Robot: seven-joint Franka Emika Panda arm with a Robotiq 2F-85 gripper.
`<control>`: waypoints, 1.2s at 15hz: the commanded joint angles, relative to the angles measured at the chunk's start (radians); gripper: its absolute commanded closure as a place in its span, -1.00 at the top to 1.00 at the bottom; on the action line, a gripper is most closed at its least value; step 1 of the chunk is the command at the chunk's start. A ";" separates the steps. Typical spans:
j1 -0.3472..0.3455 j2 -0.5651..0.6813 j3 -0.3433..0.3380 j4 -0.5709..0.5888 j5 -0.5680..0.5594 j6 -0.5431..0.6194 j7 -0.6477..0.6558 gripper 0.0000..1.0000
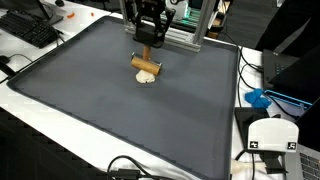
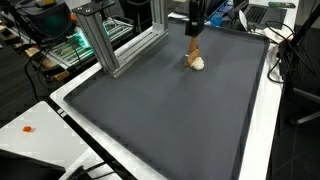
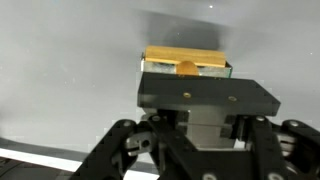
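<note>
My gripper [image 1: 149, 40] hangs over the far middle of a dark grey mat [image 1: 120, 110], which shows in both exterior views [image 2: 170, 120]. It is shut on the block above the upright stem of a wooden tool [image 1: 146, 64]. The tool's lower end rests on or just above a small cream-white lump [image 1: 148, 79] on the mat. The tool [image 2: 193, 50] and the lump [image 2: 198, 64] show from another side. In the wrist view my fingers [image 3: 190, 130] close round a dark slab, with a yellow-brown wooden piece [image 3: 185, 60] beyond it.
An aluminium frame [image 1: 185, 35] stands just behind the gripper and also shows in an exterior view [image 2: 110, 40]. A keyboard [image 1: 30, 30] lies off the mat's far corner. A blue object [image 1: 258, 98], a white device [image 1: 270, 135] and cables [image 1: 130, 168] lie beside the mat.
</note>
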 commanded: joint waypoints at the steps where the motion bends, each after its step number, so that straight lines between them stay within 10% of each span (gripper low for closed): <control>1: 0.008 0.007 -0.006 -0.022 0.025 0.070 0.000 -0.29; 18: 0.015 0.032 -0.033 -0.071 -0.040 0.234 0.110 -0.29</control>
